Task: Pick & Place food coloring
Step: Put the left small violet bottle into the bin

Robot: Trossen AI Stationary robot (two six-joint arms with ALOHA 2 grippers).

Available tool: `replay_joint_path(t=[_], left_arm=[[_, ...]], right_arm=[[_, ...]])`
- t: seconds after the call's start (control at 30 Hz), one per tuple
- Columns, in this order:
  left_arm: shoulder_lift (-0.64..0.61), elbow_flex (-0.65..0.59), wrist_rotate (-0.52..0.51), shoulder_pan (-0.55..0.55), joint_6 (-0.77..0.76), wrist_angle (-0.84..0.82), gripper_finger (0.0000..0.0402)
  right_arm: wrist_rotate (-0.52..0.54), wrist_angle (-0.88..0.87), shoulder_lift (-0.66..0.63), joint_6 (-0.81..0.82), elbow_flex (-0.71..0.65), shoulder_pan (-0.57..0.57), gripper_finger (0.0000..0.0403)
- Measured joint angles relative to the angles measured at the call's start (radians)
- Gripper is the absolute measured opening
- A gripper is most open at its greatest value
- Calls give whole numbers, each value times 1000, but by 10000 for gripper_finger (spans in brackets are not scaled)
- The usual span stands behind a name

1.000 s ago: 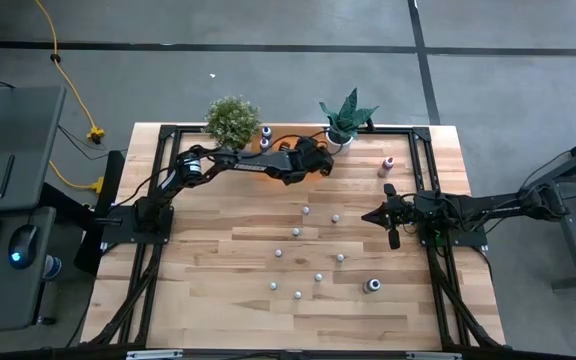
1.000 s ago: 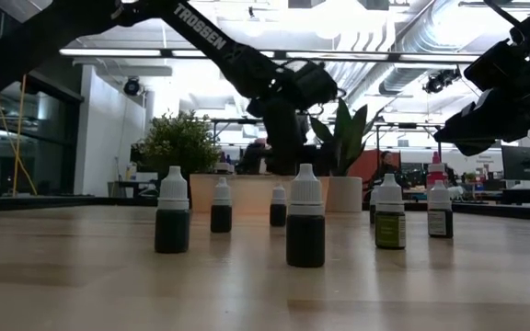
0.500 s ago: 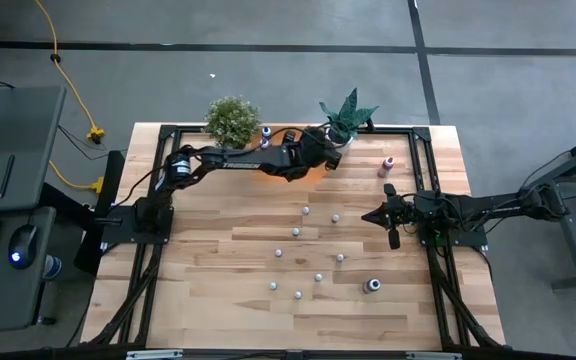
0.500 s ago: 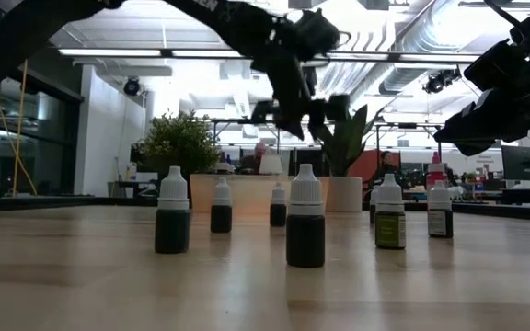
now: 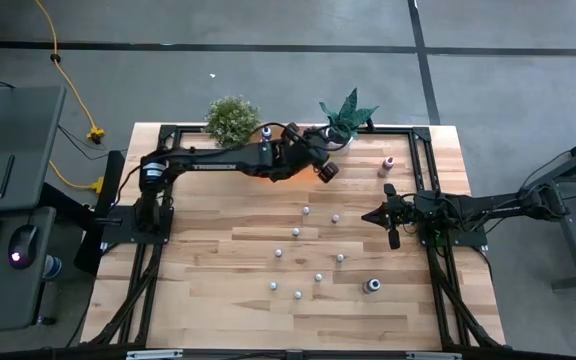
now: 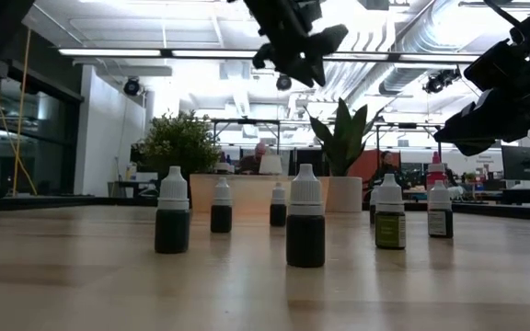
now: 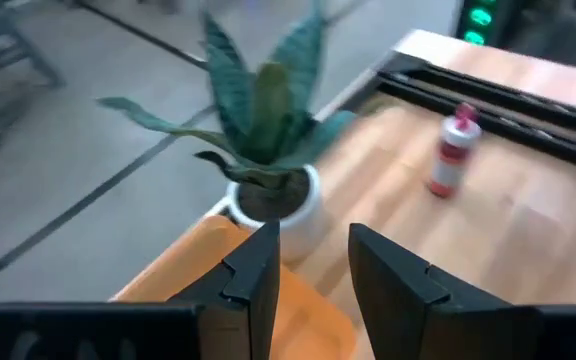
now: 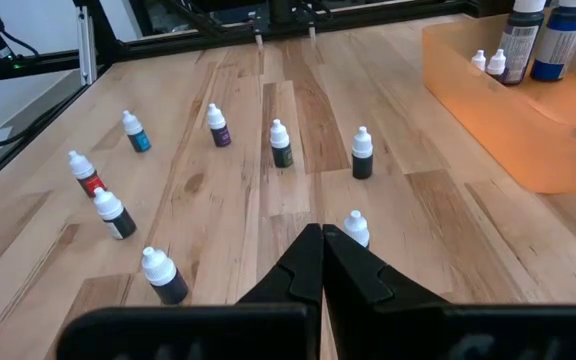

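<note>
Several small white-capped food coloring bottles stand upright on the wooden table; the low view shows them in a row. A pink bottle stands near the far right. My left gripper hangs open and empty, high above the orange bin at the table's far edge, by the spiky plant's white pot. My right gripper is shut and waits at the table's right side.
The orange bin holds a few small bottles and taller blue ones. A bushy plant and a spiky plant stand at the far edge. A larger dark bottle stands near the front right.
My left gripper has risen from just above the orange bin to high over it, drifting a little toward the table's right edge and rolling about its own axis. The bottles on the table have stayed where they were.
</note>
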Motion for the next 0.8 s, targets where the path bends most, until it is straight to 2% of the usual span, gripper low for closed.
replay_joint_path(t=[0.13,0.37,0.47,0.8], left_arm=[[-26,0,112,-19,74,-76,117],[-47,0,442,-62,268,-309,117],[-49,0,534,-85,334,-421,117],[-49,-1,548,-125,335,-637,117]], right_arm=[[0,0,0,0,0,0,0],[0,0,0,0,0,0,0],[0,0,0,0,0,0,0],[0,0,0,0,0,0,0]])
